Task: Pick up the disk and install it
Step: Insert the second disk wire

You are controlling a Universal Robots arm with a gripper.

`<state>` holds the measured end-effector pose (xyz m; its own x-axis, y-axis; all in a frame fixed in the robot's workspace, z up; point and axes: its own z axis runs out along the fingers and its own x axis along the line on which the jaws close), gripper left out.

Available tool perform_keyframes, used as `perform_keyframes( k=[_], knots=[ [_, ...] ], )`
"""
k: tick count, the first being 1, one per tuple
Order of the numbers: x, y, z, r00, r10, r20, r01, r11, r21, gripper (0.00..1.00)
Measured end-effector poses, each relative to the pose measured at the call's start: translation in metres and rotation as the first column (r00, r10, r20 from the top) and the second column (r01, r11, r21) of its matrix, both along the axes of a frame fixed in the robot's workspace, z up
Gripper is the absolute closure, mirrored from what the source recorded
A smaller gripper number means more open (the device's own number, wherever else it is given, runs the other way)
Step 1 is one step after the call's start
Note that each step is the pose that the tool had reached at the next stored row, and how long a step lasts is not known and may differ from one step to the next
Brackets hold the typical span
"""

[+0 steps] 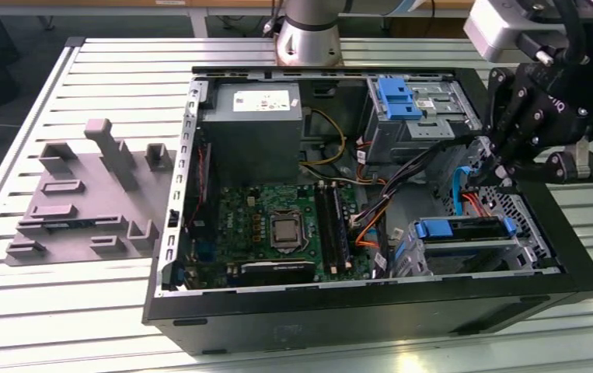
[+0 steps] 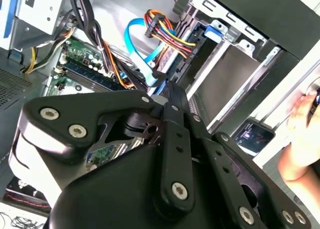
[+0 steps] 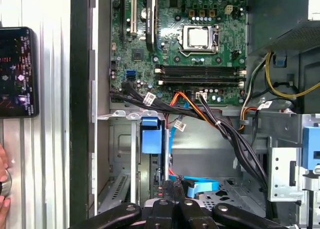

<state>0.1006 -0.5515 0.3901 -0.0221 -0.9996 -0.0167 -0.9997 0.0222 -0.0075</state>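
The disk (image 1: 464, 242) stands on edge in the metal drive cage at the near corner of the open computer case (image 1: 379, 311), on the exterior view's right. It shows a narrow black edge with blue tabs at its ends. In the second wrist view the disk (image 2: 227, 76) is a dark strip inside the cage, and its blue tab (image 3: 151, 134) shows in the first wrist view. My black gripper (image 1: 504, 177) hangs just above and behind the cage, beside a blue data cable (image 1: 460, 175). The gripper (image 3: 171, 188) is shut, with nothing seen between its fingers.
The case holds a green motherboard (image 1: 275, 225), a grey power supply (image 1: 249, 116), cable bundles and a bare blue bracket (image 1: 398, 97) in the far bay. A grey fixture board (image 1: 78, 194) lies on the slatted table. A person's hand (image 2: 302, 134) and a dark device (image 3: 15, 71) are beside the case.
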Motion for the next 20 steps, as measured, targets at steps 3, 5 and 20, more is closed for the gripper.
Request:
perform_keyframes(
  k=[3,5,20],
  knots=[
    [0.0,0.0047,0.0,1.0,0.0,-0.0011,0.0,1.0,0.0,0.89],
    [0.0,0.008,0.0,1.0,-0.002,-0.0022,0.002,1.0,-0.0001,0.89],
    [0.0,0.0179,-0.0038,1.0,-0.003,-0.0036,0.003,0.9999,-0.0135,0.76]
  ],
)
